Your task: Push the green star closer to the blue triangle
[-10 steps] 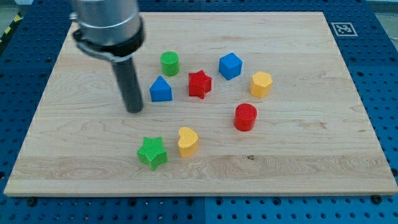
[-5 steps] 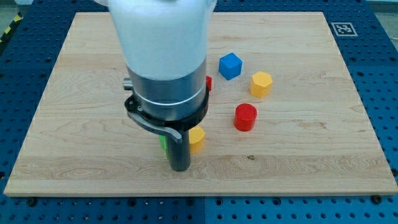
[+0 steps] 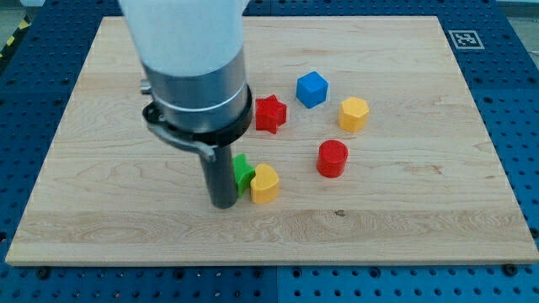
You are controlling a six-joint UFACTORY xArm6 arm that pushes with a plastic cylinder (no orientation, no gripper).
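Observation:
My tip (image 3: 223, 203) rests on the board at the view's lower middle. The green star (image 3: 243, 172) shows only as a sliver just right of the rod, touching it; most of it is hidden behind the rod. The yellow heart (image 3: 264, 183) sits against the star's right side. The blue triangle is hidden behind the arm's body, as is the green cylinder.
A red star (image 3: 269, 114), a blue cube (image 3: 312, 88), a yellow hexagon (image 3: 354, 114) and a red cylinder (image 3: 332, 157) lie to the view's right of the arm. The wooden board (image 3: 421, 210) ends near the view's bottom edge.
The arm swung from the view's left down to below the green star, then moved left and up; the green star and yellow heart have shifted upward and to the right.

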